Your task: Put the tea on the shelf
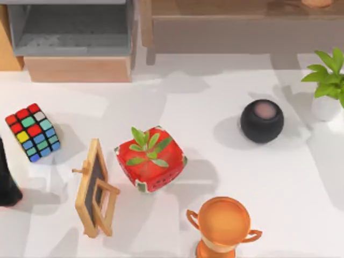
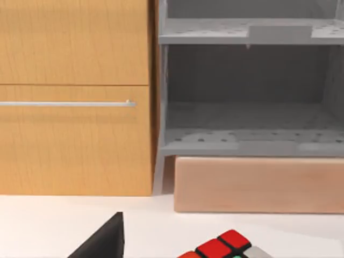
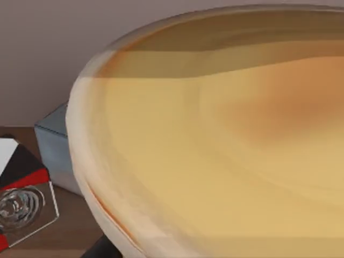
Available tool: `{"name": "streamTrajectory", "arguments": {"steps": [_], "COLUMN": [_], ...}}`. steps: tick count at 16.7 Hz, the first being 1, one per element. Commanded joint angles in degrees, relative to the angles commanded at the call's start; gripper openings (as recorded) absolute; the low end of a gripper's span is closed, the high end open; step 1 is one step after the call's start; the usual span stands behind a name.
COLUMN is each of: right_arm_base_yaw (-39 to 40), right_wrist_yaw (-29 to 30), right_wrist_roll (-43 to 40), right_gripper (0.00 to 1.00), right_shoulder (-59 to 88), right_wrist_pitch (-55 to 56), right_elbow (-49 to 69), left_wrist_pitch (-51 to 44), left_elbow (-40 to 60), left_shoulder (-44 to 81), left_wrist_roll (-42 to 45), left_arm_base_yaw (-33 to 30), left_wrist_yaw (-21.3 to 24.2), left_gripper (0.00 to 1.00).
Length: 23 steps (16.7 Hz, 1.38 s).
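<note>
The tea (image 3: 215, 150) is a wide tan cup seen very close in the right wrist view. It stands over a brown wooden board (image 3: 59, 236). A dark bit of my right gripper (image 3: 101, 250) shows just under the cup's rim. In the top view the shelf (image 1: 226, 8) runs along the back right, a light-brown board with a grey-brown panel (image 1: 242, 35) beneath. A peach rounded edge (image 1: 317, 2) sits on the board at the far right. My left gripper (image 1: 6, 185) is parked at the table's left edge, beside the Rubik's cube.
On the table are a Rubik's cube (image 1: 33, 132), a small easel chalkboard (image 1: 94, 188), a red plant pot (image 1: 150, 158), a black round speaker (image 1: 262, 120), an orange trophy (image 1: 223, 223) and a potted plant (image 1: 327, 80). A grey-lined cubby (image 1: 70, 32) stands back left. A black-red-white box (image 3: 21, 199) lies near the tea.
</note>
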<state>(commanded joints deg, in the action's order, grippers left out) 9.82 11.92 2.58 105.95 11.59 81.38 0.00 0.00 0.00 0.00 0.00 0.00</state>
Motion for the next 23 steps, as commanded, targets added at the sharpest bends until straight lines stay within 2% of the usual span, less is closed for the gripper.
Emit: {"name": "streamTrajectory", "arguments": {"steps": [12,23], "right_arm_base_yaw": [-0.7,-0.7], "right_wrist_yaw": [-0.8,-0.8], "right_wrist_roll": [0.1,0.1], "right_gripper": [0.0,0.83], "right_shoulder": [6.1,6.1], "right_wrist_pitch": [3.2,3.2], "right_elbow": [3.9,3.9], "left_wrist_pitch": [0.0,0.0], "left_elbow": [0.0,0.0], "left_shoulder": [0.0,0.0], "left_wrist_roll": [0.0,0.0], "left_arm_base_yaw": [0.0,0.0], "left_wrist_yaw": [0.0,0.0], "left_gripper": [1.0,1.0]}}
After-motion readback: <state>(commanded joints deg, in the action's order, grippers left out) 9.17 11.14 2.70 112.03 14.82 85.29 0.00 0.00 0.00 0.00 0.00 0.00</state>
